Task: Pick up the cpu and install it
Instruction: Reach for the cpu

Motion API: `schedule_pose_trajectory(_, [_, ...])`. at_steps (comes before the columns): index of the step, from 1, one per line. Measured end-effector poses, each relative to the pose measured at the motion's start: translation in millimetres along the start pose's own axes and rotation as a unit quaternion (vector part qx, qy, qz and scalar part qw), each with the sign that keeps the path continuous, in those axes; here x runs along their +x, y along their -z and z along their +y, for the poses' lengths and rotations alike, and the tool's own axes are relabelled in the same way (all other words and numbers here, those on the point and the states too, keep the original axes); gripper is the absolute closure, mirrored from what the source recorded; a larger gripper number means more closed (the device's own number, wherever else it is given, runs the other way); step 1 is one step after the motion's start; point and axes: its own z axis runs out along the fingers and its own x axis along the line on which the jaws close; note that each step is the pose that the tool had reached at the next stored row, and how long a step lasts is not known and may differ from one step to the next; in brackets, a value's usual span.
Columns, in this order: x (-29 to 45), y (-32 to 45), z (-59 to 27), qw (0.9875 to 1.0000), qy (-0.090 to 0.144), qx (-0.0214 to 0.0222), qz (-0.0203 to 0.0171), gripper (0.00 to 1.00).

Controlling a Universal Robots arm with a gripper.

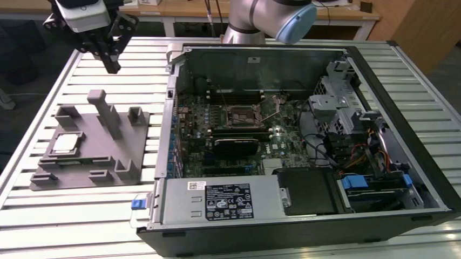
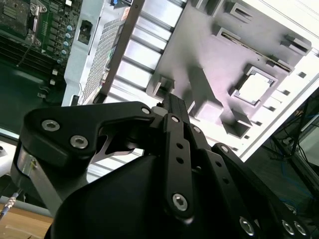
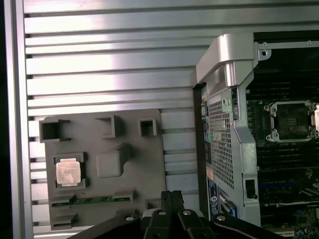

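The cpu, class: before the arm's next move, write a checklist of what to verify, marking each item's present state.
1. The cpu lies flat in a recess of the grey fixture: ok.
2. Nothing covers the cpu: ok.
3. The claw is empty: ok.
4. The claw is open for a grasp: not ok, it is shut.
5. The claw is above the cpu: not ok, it hangs off to one side.
6. The motherboard socket is uncovered: ok.

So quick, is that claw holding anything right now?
Gripper: closed, holding nothing; the cpu lies in the grey fixture.
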Motion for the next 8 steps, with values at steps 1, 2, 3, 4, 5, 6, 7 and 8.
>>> schedule_pose_trajectory(1, [0.9, 0.0, -0.1, 1.0, 0.0, 0.0, 0.0, 0.89])
schedule_pose_trajectory(2, [1.9, 0.0, -0.1, 1.0, 0.0, 0.0, 0.0, 0.89])
schedule_pose_trajectory(3, [2.8, 0.0, -0.2, 1.0, 0.0, 0.0, 0.0, 0.89])
schedule_pose_trajectory(4, [3.6, 0.0, -0.3, 1.0, 0.0, 0.0, 0.0, 0.89])
schedule_pose_trajectory(5, [4.5, -0.1, -0.4, 1.0, 0.0, 0.0, 0.0, 0.89])
schedule_pose_trajectory(6, [5.4, -0.1, -0.4, 1.0, 0.0, 0.0, 0.0, 0.89])
schedule_pose_trajectory(7, [6.2, -0.1, -0.5, 1.0, 0.0, 0.0, 0.0, 0.89])
schedule_pose_trajectory(8, [7.0, -0.1, -0.5, 1.0, 0.0, 0.0, 0.0, 0.89])
